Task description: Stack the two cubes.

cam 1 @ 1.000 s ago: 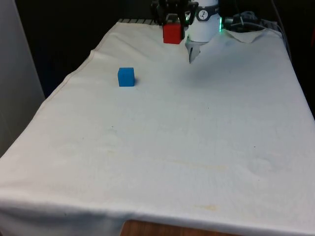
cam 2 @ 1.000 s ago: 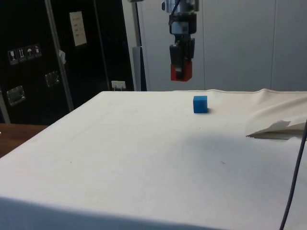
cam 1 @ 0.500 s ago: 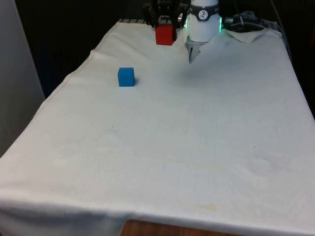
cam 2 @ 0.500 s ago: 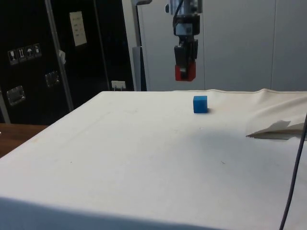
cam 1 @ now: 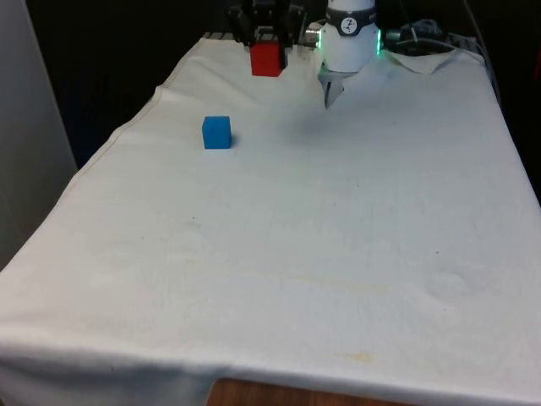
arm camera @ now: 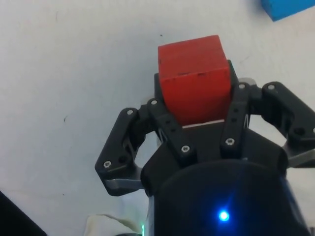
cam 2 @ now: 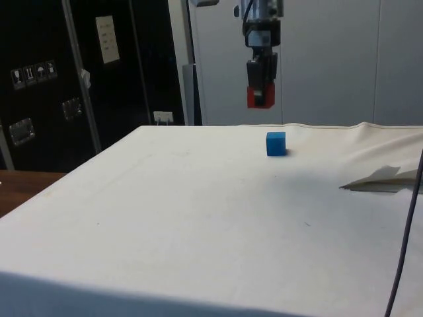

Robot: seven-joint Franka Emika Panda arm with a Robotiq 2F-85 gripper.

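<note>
Hand (cam 2: 261, 99) squeezing red cube (cam 1: 266, 59), high above bench (cam 1: 338, 237), not yet over blue cube (cam 1: 216, 132). Risk: poor lineup, red cube tips off blue cube.

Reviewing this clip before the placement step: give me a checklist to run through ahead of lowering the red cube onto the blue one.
1. Red cube held in gripper: ok.
2. Red cube clear of the cloth, in the air: ok.
3. Blue cube resting flat, nothing on top: ok.
4. Red cube centred over blue cube: not ok; in the front view it hangs to the right of it.
5. Cube edges squared with each other: cannot tell.
</note>
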